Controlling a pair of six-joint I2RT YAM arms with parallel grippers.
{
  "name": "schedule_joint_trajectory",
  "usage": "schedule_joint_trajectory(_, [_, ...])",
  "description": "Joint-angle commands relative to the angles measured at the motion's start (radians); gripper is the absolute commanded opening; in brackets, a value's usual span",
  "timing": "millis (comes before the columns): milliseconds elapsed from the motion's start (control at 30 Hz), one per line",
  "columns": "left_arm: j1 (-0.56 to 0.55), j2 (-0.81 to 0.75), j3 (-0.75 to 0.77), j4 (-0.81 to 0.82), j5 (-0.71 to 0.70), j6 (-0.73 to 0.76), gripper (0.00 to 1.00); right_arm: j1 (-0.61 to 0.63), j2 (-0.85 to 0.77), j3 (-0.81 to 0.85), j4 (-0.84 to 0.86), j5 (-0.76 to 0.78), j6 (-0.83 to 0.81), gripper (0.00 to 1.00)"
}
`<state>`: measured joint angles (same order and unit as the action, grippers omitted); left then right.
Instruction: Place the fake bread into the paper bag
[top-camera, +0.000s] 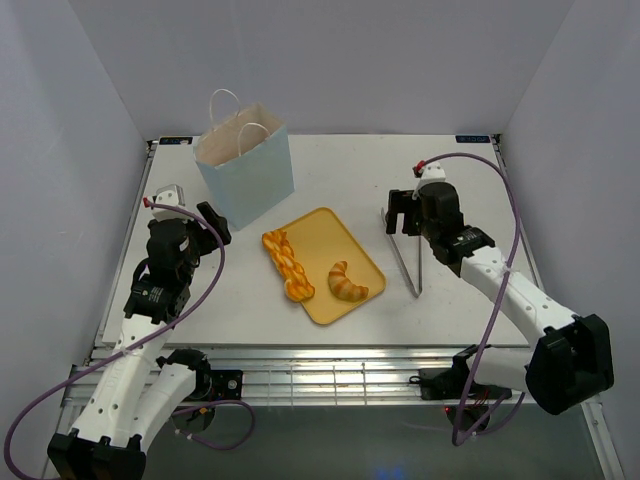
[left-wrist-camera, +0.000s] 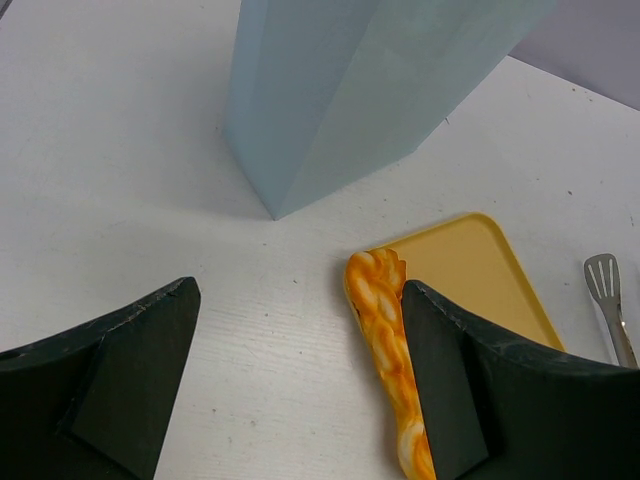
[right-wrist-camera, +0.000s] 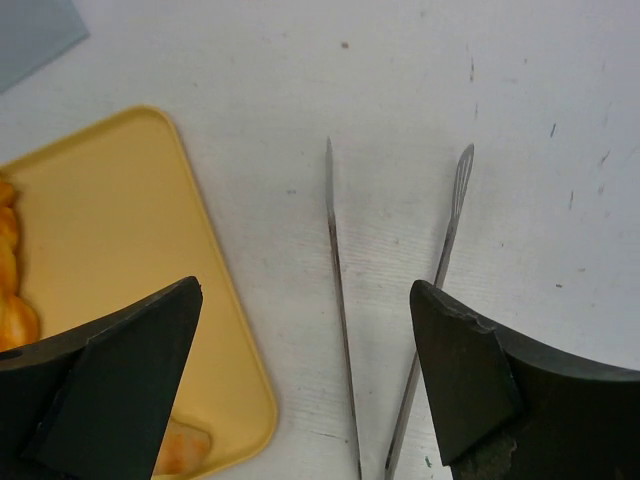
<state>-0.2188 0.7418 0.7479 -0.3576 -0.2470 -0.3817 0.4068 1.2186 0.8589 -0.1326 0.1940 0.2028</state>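
White table (top-camera: 340, 170): braid (top-camera: 285, 262) and croissant (top-camera: 348, 283) on the tray (top-camera: 325, 232), bag (top-camera: 245, 170) upright

Pale walls (top-camera: 400, 60) close the table on three sides. The bag is light blue and stands upright at the far left, with its mouth open and two white cord handles up. Its inside is beige-brown, but what lies in it I cannot tell. The yellow tray lies flat in the middle of the table, just beside the bag's near right corner and apart from it. The orange braid lies along the tray's left edge, partly over the rim. The croissant lies on the near part of the tray, close to the braid but not touching it.

The left gripper (left-wrist-camera: 300, 290) hangs over the table near the bag's near left corner. Its jaws stand wide and nothing is between them. In the left wrist view the braid runs behind one finger.

Metal tongs (top-camera: 405, 255) lie on the table just right of the tray, their two arms spread toward the far side. The right gripper (right-wrist-camera: 307, 290) hangs over this spread end with its jaws wide. In the right wrist view both arms of the tongs show between the fingers, and the fingers hold nothing.
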Motion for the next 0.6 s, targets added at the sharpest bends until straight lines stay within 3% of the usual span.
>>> schedule_joint_trajectory(0, [0.004, -0.005, 0.001, 0.016, 0.005, 0.010, 0.92, 0.076, -0.054, 0.106, -0.076, 0.172, -0.017, 0.90])
schedule_joint_trajectory(267, [0.002, 0.010, 0.005, 0.020, 0.041, 0.026, 0.93, 0.139, -0.088, 0.192, -0.142, 0.194, 0.009, 0.90])
schedule_joint_trajectory(567, [0.003, 0.022, 0.002, 0.020, 0.040, 0.026, 0.93, 0.141, -0.148, 0.131, -0.074, 0.174, 0.001, 0.90])
